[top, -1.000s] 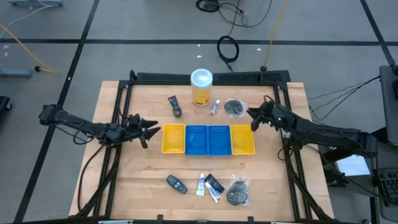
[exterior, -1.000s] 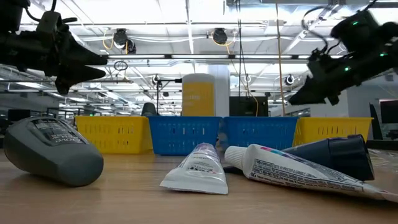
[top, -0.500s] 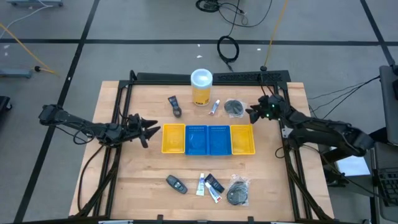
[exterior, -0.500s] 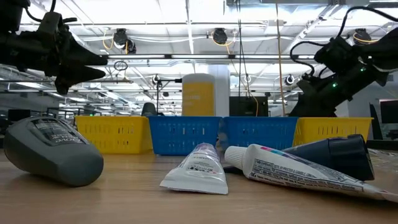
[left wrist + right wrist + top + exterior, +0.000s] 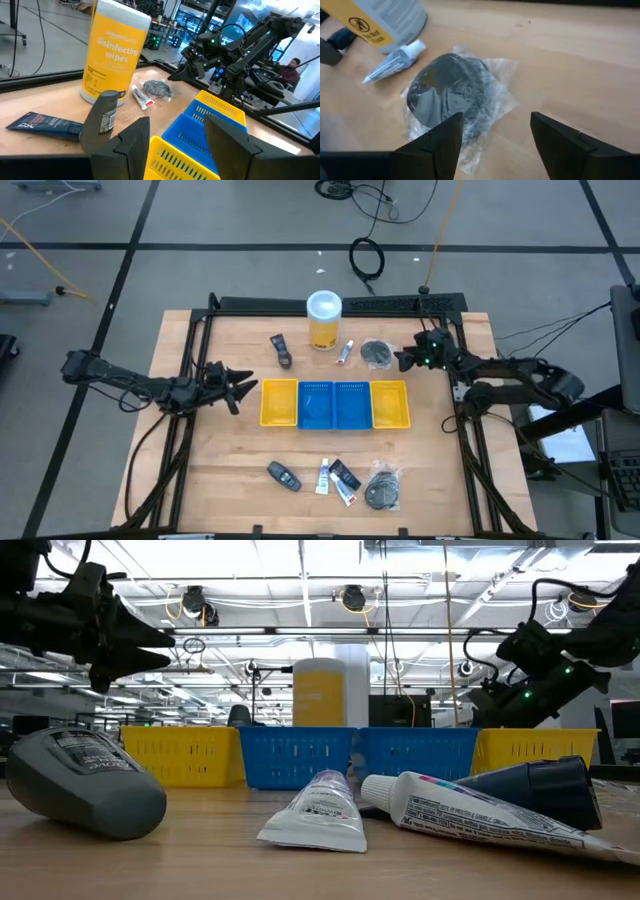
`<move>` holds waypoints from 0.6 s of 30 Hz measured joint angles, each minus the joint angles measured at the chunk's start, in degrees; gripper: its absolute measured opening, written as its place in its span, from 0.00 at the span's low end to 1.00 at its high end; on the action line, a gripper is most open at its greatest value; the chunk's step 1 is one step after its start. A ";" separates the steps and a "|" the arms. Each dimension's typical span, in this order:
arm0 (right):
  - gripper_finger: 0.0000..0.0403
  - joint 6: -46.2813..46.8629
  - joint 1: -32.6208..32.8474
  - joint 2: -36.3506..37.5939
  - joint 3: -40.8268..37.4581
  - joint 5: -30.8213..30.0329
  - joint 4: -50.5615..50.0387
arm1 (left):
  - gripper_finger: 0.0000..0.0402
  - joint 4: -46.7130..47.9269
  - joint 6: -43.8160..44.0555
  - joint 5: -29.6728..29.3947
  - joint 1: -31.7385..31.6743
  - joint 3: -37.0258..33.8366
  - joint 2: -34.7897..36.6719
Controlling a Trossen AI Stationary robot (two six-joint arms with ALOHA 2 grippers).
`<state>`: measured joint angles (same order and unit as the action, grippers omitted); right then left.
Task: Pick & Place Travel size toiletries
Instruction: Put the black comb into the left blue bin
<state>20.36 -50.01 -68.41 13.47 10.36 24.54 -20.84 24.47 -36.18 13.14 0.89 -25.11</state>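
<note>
Toiletries sit in two groups on the counter (image 5: pixel 200 480): upper centre we see a wrapped black disc (image 5: pixel 377 353), a small white tube (image 5: pixel 346 352) and a dark tube (image 5: pixel 281 350); lower centre, a dark oval piece (image 5: pixel 283 475), two white tubes and another wrapped disc (image 5: pixel 382 488).

Right pincer (image 5: pixel 403 360) reaches in from the right edge, arm stretched low, fingers spread and holding nothing, just beside the upper disc (image 5: pixel 452 100). Left pincer (image 5: pixel 243 388) hovers left of centre, parted and empty, pointing at the trays.

Yellow and blue trays (image 5: pixel 335 404) fill the middle. Wipes canister (image 5: pixel 324 320) stands upper centre, near the small tube (image 5: pixel 395 62).
</note>
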 joint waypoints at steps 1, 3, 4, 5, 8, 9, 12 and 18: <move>0.55 0.08 -0.29 -1.09 0.00 0.90 0.80 | 0.46 0.00 0.04 0.04 -0.04 0.00 0.00; 0.55 0.39 -0.70 -3.15 0.00 2.15 2.84 | 0.46 0.00 0.04 0.04 -0.04 0.00 -0.01; 0.55 0.95 -0.77 -4.08 0.00 2.36 4.08 | 0.46 0.00 0.04 0.04 -0.04 0.02 -0.01; 0.55 1.49 -0.94 -5.04 0.03 2.58 5.36 | 0.46 0.00 0.04 0.04 -0.04 0.01 -0.01; 0.55 2.48 -1.40 -8.01 0.04 3.53 8.84 | 0.46 0.00 0.04 0.04 -0.04 0.02 0.00; 0.54 2.79 -1.41 -8.90 0.04 3.61 9.65 | 0.46 0.00 0.04 0.04 -0.04 0.02 0.00; 0.54 2.86 -1.41 -11.59 0.07 3.76 11.49 | 0.46 0.00 0.04 0.04 -0.04 0.02 0.00; 0.50 5.00 -1.40 -14.91 0.07 7.92 18.65 | 0.46 0.00 0.02 0.04 -0.04 0.00 0.00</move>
<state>25.36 -51.41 -83.33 13.54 18.28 43.19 -20.84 24.49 -36.14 13.10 0.89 -25.10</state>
